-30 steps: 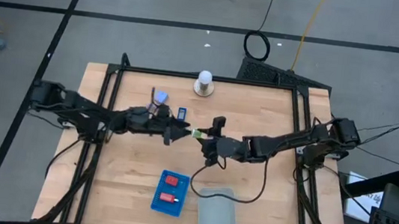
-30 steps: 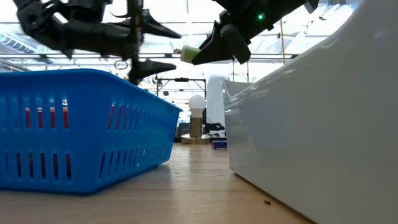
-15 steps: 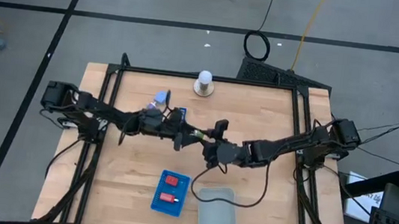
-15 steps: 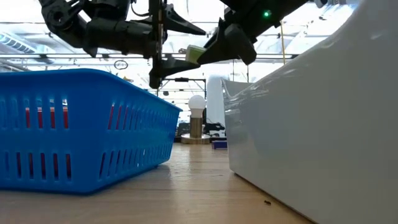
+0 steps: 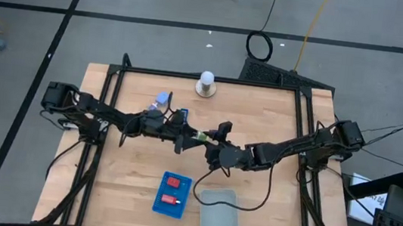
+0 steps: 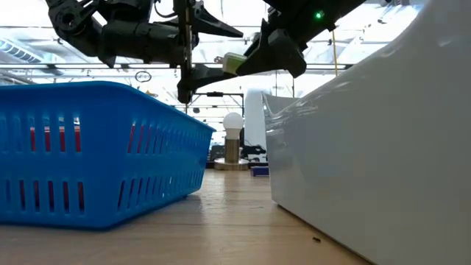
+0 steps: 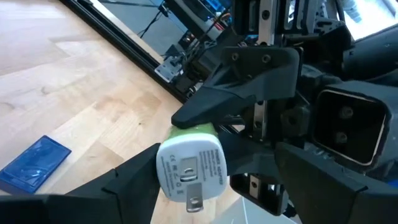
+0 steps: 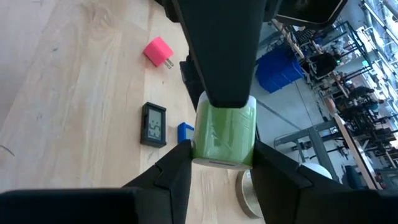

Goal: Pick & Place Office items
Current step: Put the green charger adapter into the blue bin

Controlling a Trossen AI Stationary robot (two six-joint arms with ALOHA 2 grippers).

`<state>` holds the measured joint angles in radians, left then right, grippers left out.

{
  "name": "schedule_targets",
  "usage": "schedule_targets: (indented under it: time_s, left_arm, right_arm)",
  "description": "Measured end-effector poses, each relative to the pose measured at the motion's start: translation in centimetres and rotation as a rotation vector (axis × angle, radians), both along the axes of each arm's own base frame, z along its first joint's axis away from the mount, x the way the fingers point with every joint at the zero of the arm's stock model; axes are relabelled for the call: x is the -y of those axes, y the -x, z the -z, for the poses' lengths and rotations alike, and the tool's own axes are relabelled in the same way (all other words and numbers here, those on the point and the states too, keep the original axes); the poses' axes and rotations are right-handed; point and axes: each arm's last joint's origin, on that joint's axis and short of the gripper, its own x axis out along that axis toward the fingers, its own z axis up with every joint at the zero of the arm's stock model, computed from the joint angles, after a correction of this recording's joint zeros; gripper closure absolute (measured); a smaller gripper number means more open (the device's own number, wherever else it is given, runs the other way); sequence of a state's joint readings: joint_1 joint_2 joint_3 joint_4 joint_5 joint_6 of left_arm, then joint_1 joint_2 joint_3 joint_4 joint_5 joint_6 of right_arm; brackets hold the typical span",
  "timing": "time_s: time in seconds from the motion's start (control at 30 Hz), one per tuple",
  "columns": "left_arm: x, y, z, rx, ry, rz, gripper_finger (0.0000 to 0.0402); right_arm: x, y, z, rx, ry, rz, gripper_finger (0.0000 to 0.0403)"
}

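1. I am watching both arms meeting in mid-air over the middle of the wooden worktop (image 5: pixel 262 112), above the far side of the trays.
2. The right claw (image 5: pixel 212 138) is clenching a green-and-white plug adapter (image 8: pixel 225 132), its white prong face pointing toward the left arm; in the left wrist view that face (image 7: pixel 191 168) is showing its label and a metal prong.
3. The left claw (image 5: pixel 186 132) is standing spread wide, one finger on each side of the adapter (image 6: pixel 235 62) but not pressing on it, as far as I can tell.
4. In the low view the adapter is hanging well above the worktop, between the two sets of dark fingers.
5. A blue tray (image 5: pixel 159 197) is sitting at the near centre of the worktop, holding two red blocks (image 5: pixel 172 180).
6. A clear tray (image 5: pixel 230 224) is lying just right of the blue one.
7. A white ball on a round base (image 5: pixel 206 83) is standing at the far edge.
8. Beneath the arms, the right wrist view is showing a pink plug block (image 8: pixel 158 51), a small black display piece (image 8: pixel 153 132) and a blue piece (image 8: pixel 184 132) lying loose on the wood.
9. A flat blue rectangle (image 7: pixel 34 162) is also lying on the worktop in the left wrist view.
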<state>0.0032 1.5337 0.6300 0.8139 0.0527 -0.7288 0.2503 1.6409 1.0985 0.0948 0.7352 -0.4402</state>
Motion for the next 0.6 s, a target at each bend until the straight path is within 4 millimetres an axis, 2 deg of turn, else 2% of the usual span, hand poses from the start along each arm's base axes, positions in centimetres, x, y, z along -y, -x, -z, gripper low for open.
schedule_targets:
  time_s: [0.13, 0.47, 0.6]
  left_arm:
    - [-0.05, 0.0, 0.0, 0.0, 0.009, -0.008, 0.0117]
    - [-0.19, 0.04, 0.17, -0.014, 0.011, -0.029, 0.0241]
    - [-0.32, 0.06, 0.19, -0.014, 0.01, -0.037, 0.0265]
  right_arm:
    - [0.24, -0.06, -0.02, 0.003, -0.002, 0.005, 0.0271]
    - [0.16, -0.07, -0.08, 0.008, -0.004, 0.002, 0.027]
    - [0.15, -0.1, -0.05, 0.004, -0.018, -0.017, 0.0268]
